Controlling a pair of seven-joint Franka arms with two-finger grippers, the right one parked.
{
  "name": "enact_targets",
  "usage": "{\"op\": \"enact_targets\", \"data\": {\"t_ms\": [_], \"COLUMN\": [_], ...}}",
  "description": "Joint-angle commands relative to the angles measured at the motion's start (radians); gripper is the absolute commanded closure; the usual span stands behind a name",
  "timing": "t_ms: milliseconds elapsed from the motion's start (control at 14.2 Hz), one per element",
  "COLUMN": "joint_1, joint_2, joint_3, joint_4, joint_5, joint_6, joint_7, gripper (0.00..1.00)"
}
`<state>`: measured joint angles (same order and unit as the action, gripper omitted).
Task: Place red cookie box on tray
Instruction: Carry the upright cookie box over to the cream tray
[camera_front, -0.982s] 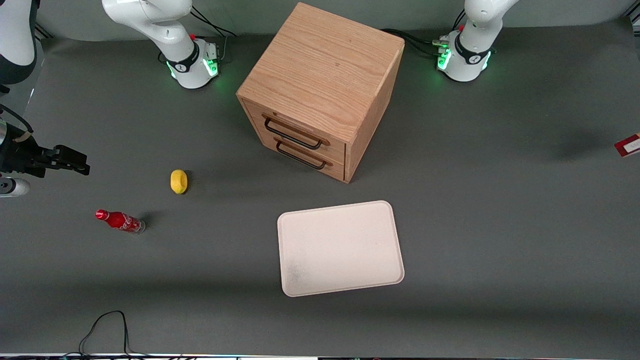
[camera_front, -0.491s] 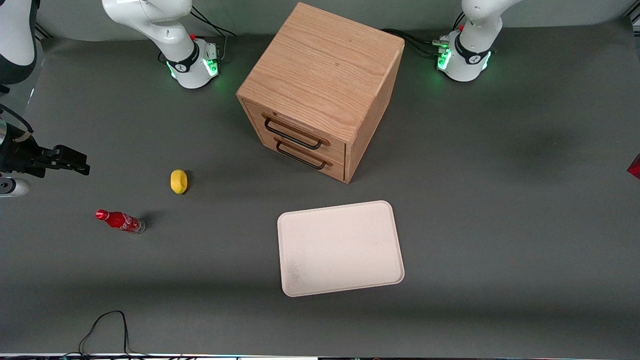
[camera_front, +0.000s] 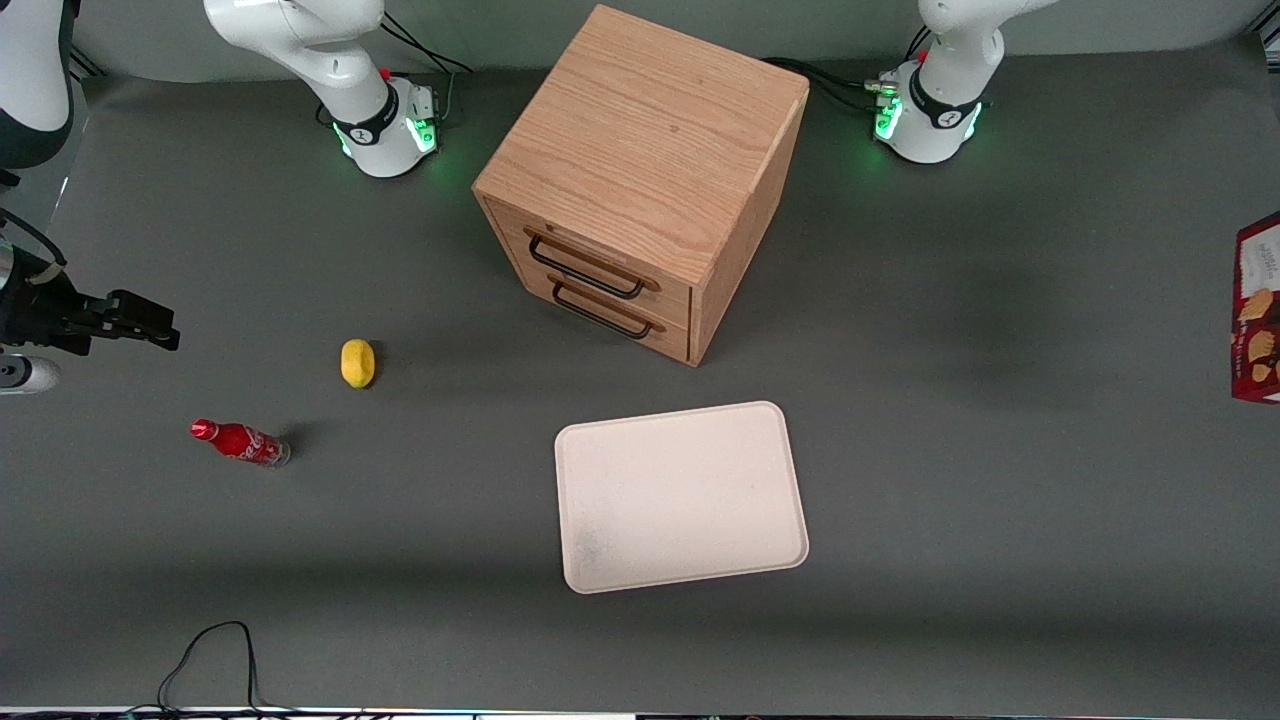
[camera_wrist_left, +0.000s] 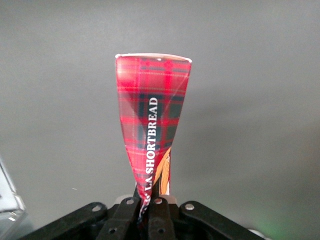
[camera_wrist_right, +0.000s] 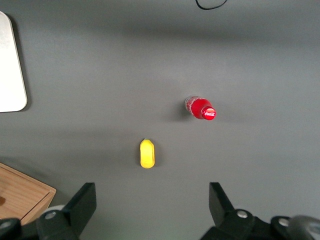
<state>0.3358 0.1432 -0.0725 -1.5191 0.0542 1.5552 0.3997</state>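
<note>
Front view: red cookie box (camera_front: 1258, 310) re-entered, upright; tool (camera_wrist_left: 148, 202) pinching it above table.

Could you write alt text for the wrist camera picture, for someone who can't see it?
The gripper is shut on the red cookie box, a tartan carton hanging lengthwise above the bare grey table.
</note>
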Motion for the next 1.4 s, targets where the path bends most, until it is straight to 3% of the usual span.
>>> {"op": "enact_targets", "data": {"t_ms": [0,351,491,772,1053,1193,1333], "joint_1": [-0.017,-0.032,-0.098,-0.298,-0.443,-0.495,-0.512], "joint_2": [0.035,0.100,0.165,0.309,0.499,0.611,0.673], "joint_3": [-0.084,-0.303,-0.351,-0.348,-0.343,-0.343,-0.328], "joint_4": [0.091,0.151,0.207,0.303,0.420,0.508,0.516], "joint_5": [-0.017,-0.019,-0.017,0.004,0.082,0.157,0.167], "joint_6": [-0.063,-0.070,-0.060,0.050,0.117,0.123,0.196], "joint_7": [-0.224,-0.546,-0.683,-0.878,-0.993,-1.084,-1.088], "gripper": [1.00,1.00,1.00,1.00,1.00,1.00,1.00]}}
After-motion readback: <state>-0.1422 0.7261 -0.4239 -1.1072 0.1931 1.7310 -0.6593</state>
